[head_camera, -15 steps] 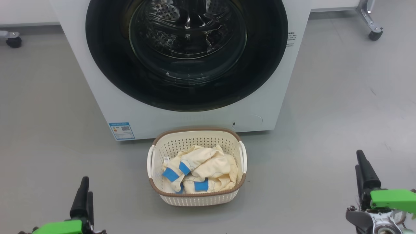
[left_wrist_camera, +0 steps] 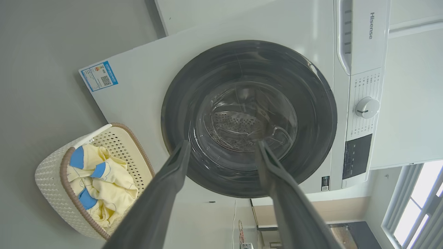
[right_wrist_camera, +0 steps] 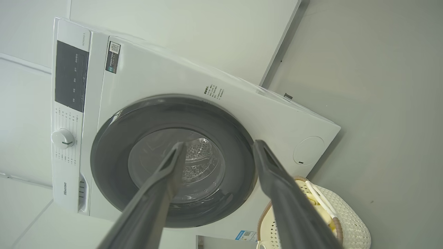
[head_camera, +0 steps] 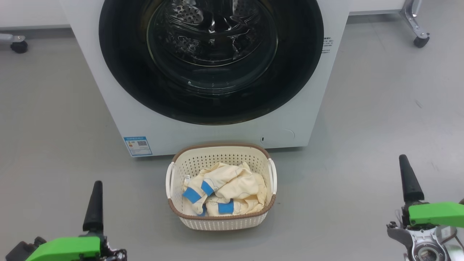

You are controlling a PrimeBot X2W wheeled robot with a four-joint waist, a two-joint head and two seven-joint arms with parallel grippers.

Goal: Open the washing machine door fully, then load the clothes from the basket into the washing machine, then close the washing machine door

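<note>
The washing machine [head_camera: 108,108] stands in front of me, and its round black-rimmed door [head_camera: 119,65] lies flush against its front, with the steel drum visible through the glass. On the floor just before it sits the cream basket [head_camera: 221,221], holding pale yellow clothes [head_camera: 232,188] with blue patches. My left gripper [head_camera: 97,185] is at the lower left and my right gripper [head_camera: 403,159] at the lower right, both short of the basket. The left wrist view shows the left gripper [left_wrist_camera: 223,143] open and empty, aimed at the door [left_wrist_camera: 249,55]. The right gripper [right_wrist_camera: 218,144] is likewise open and empty.
Grey floor spreads on both sides of the machine and basket. A metal frame leg with a caster [head_camera: 420,40] stands at the back right, and another caster [head_camera: 18,46] at the back left. A white wall runs behind the machine.
Both grippers have risen slightly in the head view, their fingers now lined up edge-on. The whole picture has shifted a little, so the camera moved. Door, basket and clothes are unchanged.
</note>
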